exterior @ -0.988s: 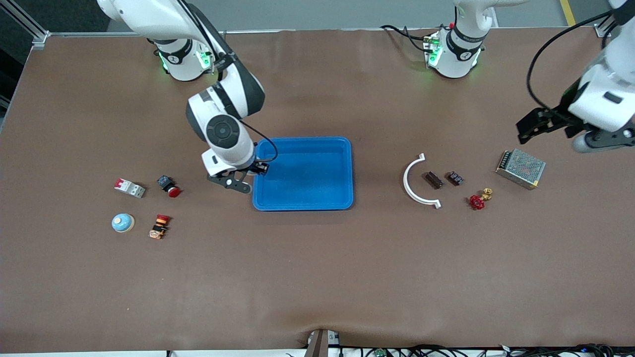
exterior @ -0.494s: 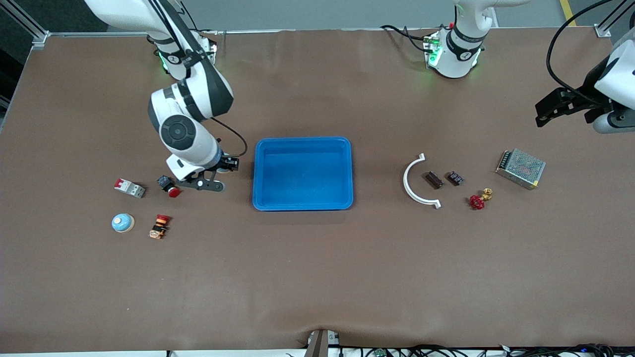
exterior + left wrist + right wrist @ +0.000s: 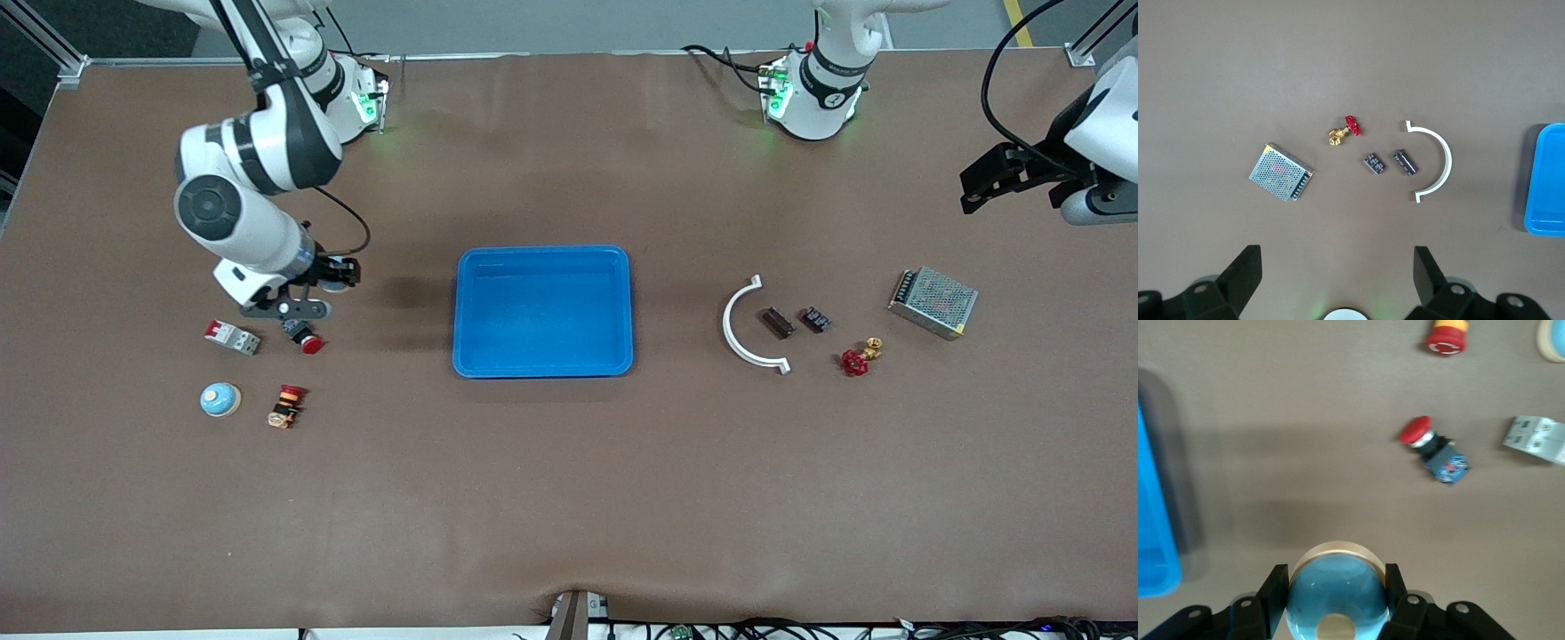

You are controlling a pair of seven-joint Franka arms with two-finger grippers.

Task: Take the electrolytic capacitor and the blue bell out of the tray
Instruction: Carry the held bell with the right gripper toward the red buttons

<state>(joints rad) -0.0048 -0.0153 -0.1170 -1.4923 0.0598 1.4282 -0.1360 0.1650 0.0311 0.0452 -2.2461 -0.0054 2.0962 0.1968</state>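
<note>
Front view: right gripper [image 3: 307, 293] hangs over the desk [image 3: 569, 498] toward the right arm's end, just above the red mushroom push-button [image 3: 302, 335] and beside the white circuit breaker [image 3: 232, 337]. Right wrist view settles the jaws: they are closed against both sides of a blue domed bell [image 3: 1337, 595] with a pale rim, carried clear of the desk surface. A second blue bell [image 3: 220, 399] sits on the desk nearer the front camera, with a red-and-yellow switch [image 3: 285, 405] beside it. Blue tray [image 3: 543, 369] lies mid-desk, holding nothing visible. Toward the left arm's end: a white curved bracket [image 3: 740, 331], and just beside it the dark cylindrical capacitor [image 3: 777, 323], lying on its side, untouched; next along, a small dark block component [image 3: 815, 319], then a red-handled brass valve [image 3: 856, 358], and a metal mesh power supply [image 3: 933, 302] well apart from the tray. Left gripper [image 3: 987, 176] is held high over the desk's left-arm end, above the power supply and waiting. Left wrist view shows its two fingers [image 3: 1245, 275] spread wide with nothing between them, looking down on the capacitor group.
</note>
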